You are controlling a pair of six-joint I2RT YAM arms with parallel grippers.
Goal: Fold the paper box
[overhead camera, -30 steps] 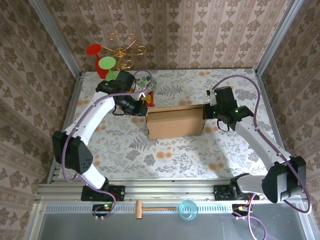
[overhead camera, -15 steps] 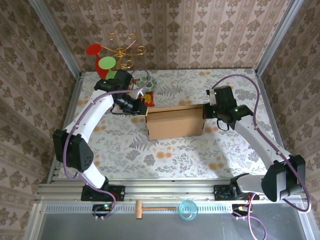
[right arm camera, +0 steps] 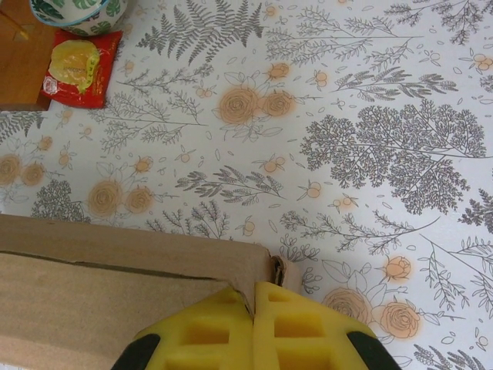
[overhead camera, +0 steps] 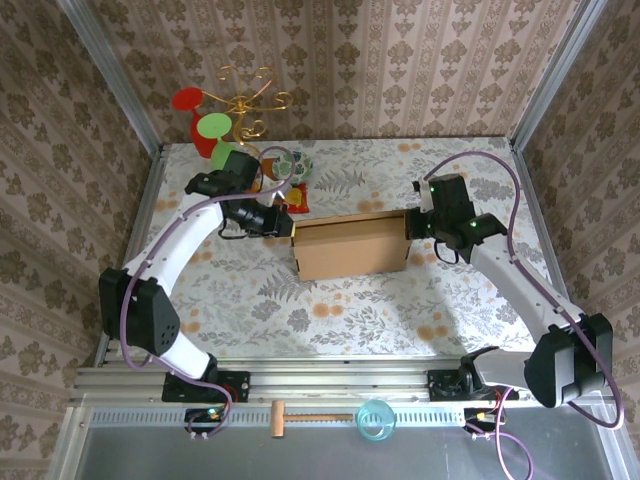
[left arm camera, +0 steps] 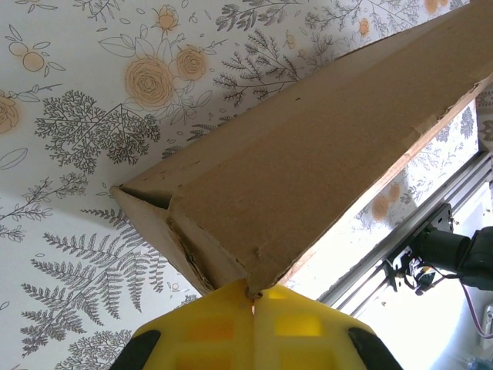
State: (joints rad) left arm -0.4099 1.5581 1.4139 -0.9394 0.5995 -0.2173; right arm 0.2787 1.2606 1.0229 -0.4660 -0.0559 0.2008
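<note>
The paper box (overhead camera: pixel 350 248) is a shallow brown cardboard box in the middle of the floral table, not fully closed on top. My left gripper (overhead camera: pixel 290 226) is at its far left corner. In the left wrist view the yellow fingers are shut, and their tips (left arm camera: pixel 253 297) touch a pointed corner of the box (left arm camera: pixel 308 162). My right gripper (overhead camera: pixel 411 226) is at the far right corner. There the shut yellow fingers (right arm camera: pixel 253 304) rest against the corner of the box (right arm camera: pixel 100 293), beside a small folded tab (right arm camera: pixel 279 270).
A patterned bowl (overhead camera: pixel 290 163), a red snack packet (right arm camera: pixel 77 65) and a wooden board (right arm camera: pixel 21 54) lie behind the box on the left. A gold stand and red and green vases stand at the back. A wooden mallet (overhead camera: pixel 300 418) and a blue cup (overhead camera: pixel 376 418) lie below the rail.
My left arm has shifted a little leftward and nearer, its gripper staying at the box's left corner. The box and the right arm have not moved.
</note>
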